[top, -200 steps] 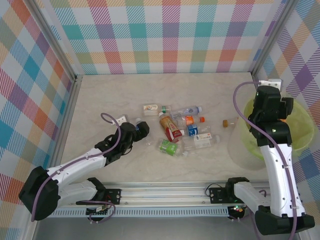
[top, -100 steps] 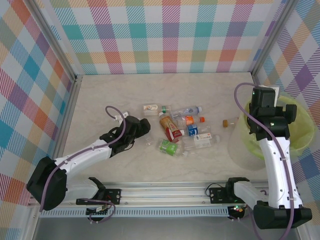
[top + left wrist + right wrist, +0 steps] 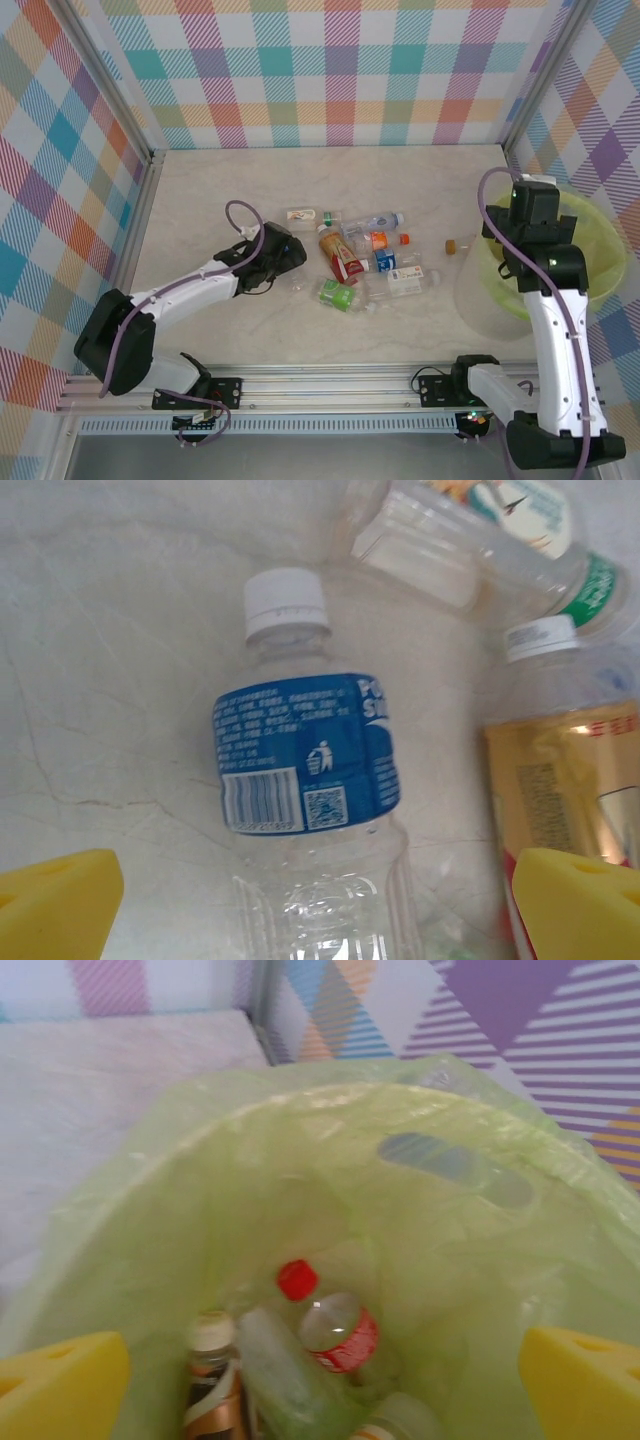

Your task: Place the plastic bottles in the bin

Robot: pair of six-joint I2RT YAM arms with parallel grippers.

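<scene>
Left gripper, top view: low on the table, at the left edge of the loose plastic bottles. These lie on their sides mid-table, most of them touching or just beside one another. One small bottle with an orange cap lies apart, between the cluster and the bin. Right gripper hangs over the bin, at the right edge.

Left wrist view: left gripper spread wide, yellow pads either side of a blue-label bottle with a white cap, not touching it. More bottles lie just beside it, to the right.

Right wrist view: right gripper wide and empty, looking down into the bin. Inside lie a red-capped bottle and at least two more.

Progress, judged: a few bottles are binned and most are left on the table. The blue-label one looks lined up for the next grasp.
</scene>
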